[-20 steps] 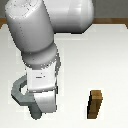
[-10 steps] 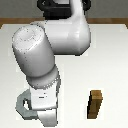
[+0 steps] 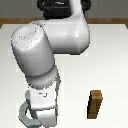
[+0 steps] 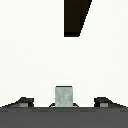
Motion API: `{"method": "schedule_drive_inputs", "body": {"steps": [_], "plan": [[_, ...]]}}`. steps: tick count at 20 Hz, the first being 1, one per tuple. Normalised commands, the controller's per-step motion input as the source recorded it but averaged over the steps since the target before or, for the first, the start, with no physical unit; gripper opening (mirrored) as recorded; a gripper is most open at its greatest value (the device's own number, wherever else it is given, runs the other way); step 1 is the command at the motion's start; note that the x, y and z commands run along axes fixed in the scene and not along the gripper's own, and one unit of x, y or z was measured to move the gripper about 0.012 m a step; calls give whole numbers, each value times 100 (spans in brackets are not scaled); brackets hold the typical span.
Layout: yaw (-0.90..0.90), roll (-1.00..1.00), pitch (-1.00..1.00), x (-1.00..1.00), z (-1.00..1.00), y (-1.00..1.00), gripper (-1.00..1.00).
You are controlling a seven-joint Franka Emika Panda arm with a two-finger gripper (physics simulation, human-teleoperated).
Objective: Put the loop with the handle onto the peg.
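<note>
In the wrist view a small grey piece (image 4: 64, 96), judged to be the loop's handle, is seen between the two fingertips of the gripper (image 4: 64, 102); whether the jaws are clamped on it cannot be told. The ring itself is partly in view in the exterior view, left of the gripper. A dark upright shape (image 4: 76, 17) lies well beyond, the brown peg (image 3: 95, 104). The peg is seen, so the loop should be carried over to it level.

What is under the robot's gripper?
In the wrist view, a small grey piece sits between the gripper fingertips over white table. In the exterior view, the arm covers that spot.
</note>
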Motion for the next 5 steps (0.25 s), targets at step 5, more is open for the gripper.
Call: {"method": "schedule_drive_inputs", "body": {"steps": [5], "plan": [[0,0,0,0,0,0,100]]}}
